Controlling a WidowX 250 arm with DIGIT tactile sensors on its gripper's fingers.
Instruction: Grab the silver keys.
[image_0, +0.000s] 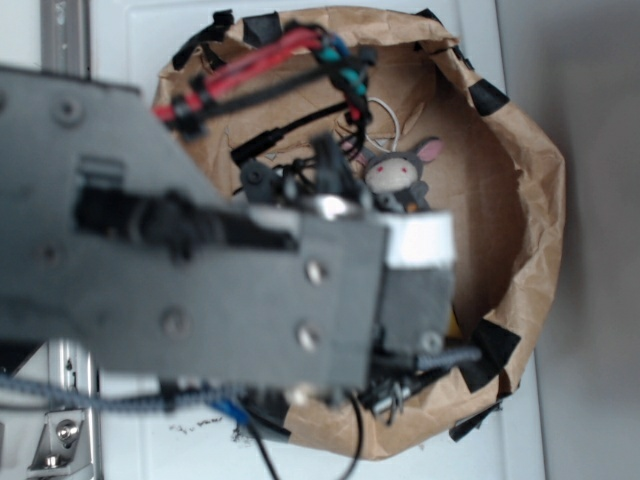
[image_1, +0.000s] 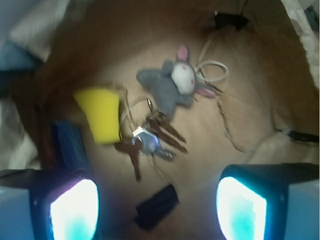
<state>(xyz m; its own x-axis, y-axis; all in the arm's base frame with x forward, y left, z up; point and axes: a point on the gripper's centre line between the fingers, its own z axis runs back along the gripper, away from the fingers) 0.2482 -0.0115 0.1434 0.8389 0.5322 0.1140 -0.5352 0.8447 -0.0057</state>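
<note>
Gripper (image_1: 157, 210) hangs above the bag floor, its glowing fingers (image_1: 75, 210) spread wide with nothing between them. Just beyond lies a small black block (image_1: 156, 206), then the silver keys (image_1: 149, 140), touching the yellow sponge wedge (image_1: 101, 114). Farther off lies the grey plush mouse (image_1: 170, 85) beside a white cord loop (image_1: 215, 71).

Crumpled matt brown paper for the bag (image_0: 530, 200). Shiny metal, silver-white and dull bronze-brown, on the silver keys (image_1: 150, 140). Soft grey fuzzy cloth on the plush mouse (image_1: 167, 85). Matt yellow foam on the sponge (image_1: 100, 114).
</note>
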